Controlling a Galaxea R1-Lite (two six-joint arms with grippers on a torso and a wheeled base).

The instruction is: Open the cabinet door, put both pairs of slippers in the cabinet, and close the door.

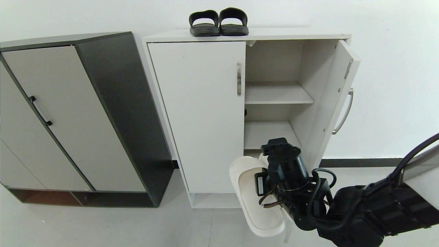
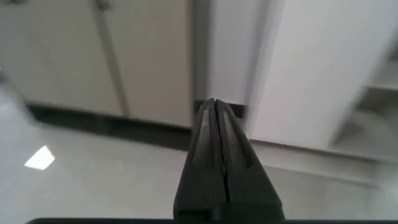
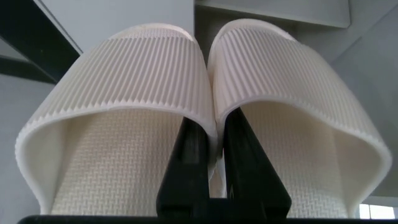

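White panels made up the cabinet (image 1: 291, 35), which stood against the wall on a pale floor (image 1: 103, 223). Near the cabinet's left side stood a grey unit with a dark frame (image 1: 85, 116), its doors shut. The cabinet's left door (image 1: 199, 116) was closed. Its right door (image 1: 331, 99) was swung wide, baring an upper shelf (image 1: 274, 94) and a lower shelf (image 1: 267, 133), both bare.

On the cabinet's top, above the closed door's inner edge, a pair of black slippers (image 1: 218, 22) sat side by side with the toes towards the wall.

The pair of white slippers (image 1: 252, 195) was off the floor in front of the cabinet, low down. It hung just outside the open compartment, below the lower shelf and overlapping the closed door's bottom corner. The right tool (image 3: 216, 149) was clenched on this pair. Its dark fingers (image 3: 186, 168) pinched the two adjoining inner walls together, so the ribbed straps (image 3: 155, 81) arched on either side.

The left tool (image 2: 215, 109) was clamped shut on nothing, its fingers pressed flat together. It hung above the floor, in front of the gap between the grey unit and the cabinet.
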